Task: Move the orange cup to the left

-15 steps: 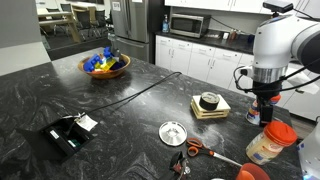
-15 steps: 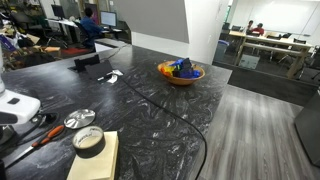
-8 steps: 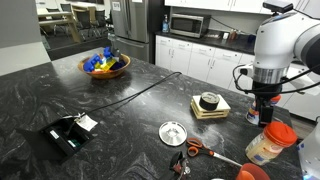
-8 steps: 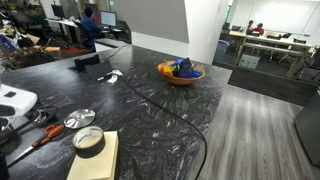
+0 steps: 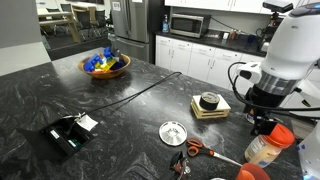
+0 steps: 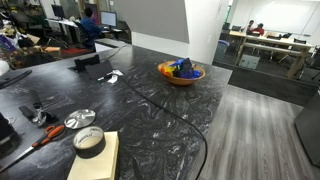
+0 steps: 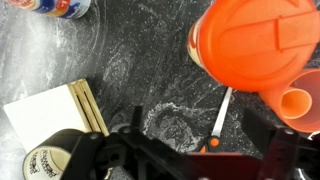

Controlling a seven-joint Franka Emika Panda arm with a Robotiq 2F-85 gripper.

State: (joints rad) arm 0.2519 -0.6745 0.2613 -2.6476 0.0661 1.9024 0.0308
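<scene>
The orange cup (image 5: pixel 252 173) is small and round and sits at the bottom edge of an exterior view, in front of the clear jar with an orange lid (image 5: pixel 270 145). In the wrist view the cup (image 7: pixel 300 102) shows its open rim at the right edge, right beside the jar's lid (image 7: pixel 250 42). My gripper (image 5: pixel 262 122) hangs above the counter just behind the jar. In the wrist view the gripper (image 7: pixel 200 132) is open and empty, its fingers (image 7: pixel 135 128) spread over bare counter and a scissors blade (image 7: pixel 222 110). The cup is out of sight in the other exterior view.
Orange-handled scissors (image 5: pixel 200 152) and a round metal lid (image 5: pixel 173 131) lie left of the jar. A tape roll (image 5: pixel 209 101) sits on a pale block (image 7: pixel 50 112). A bowl of toys (image 5: pixel 105 65), a black device (image 5: pixel 68 135) and a cable lie farther left.
The arm has shifted right and swung, so its white body has left one exterior view. The gripper stays open near the jar. The cup and the jar have not moved.
</scene>
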